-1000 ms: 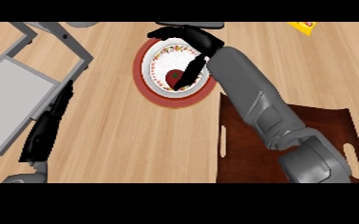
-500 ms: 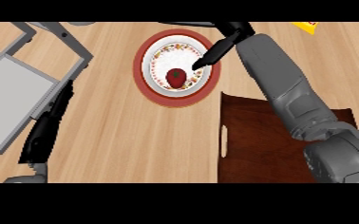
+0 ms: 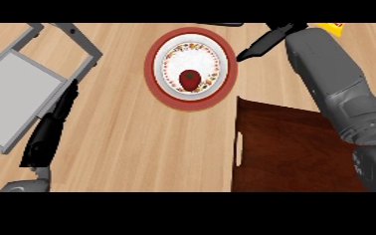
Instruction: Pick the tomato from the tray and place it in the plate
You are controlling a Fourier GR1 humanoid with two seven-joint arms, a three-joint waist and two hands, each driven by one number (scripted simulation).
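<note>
A red tomato [image 3: 190,79] lies in the middle of a round plate [image 3: 224,87] with a red rim and a white patterned centre. My right hand [image 3: 266,42] is to the right of the plate, apart from it, its fingers straight and holding nothing. The dark brown tray [image 3: 294,144] sits at the lower right, under my right forearm. At the left edge my left hand [image 3: 50,132] rests with straight fingers beside a grey metal frame.
A grey metal frame with a flat panel [image 3: 29,84] stands at the left. A yellow object [image 3: 332,27] shows at the top right edge. Bare wooden counter [image 3: 147,144] stretches between the frame and the tray.
My right hand let go of the tomato, which now lies in the plate. The hand drew back to the right and away from the plate. The left hand stayed still.
</note>
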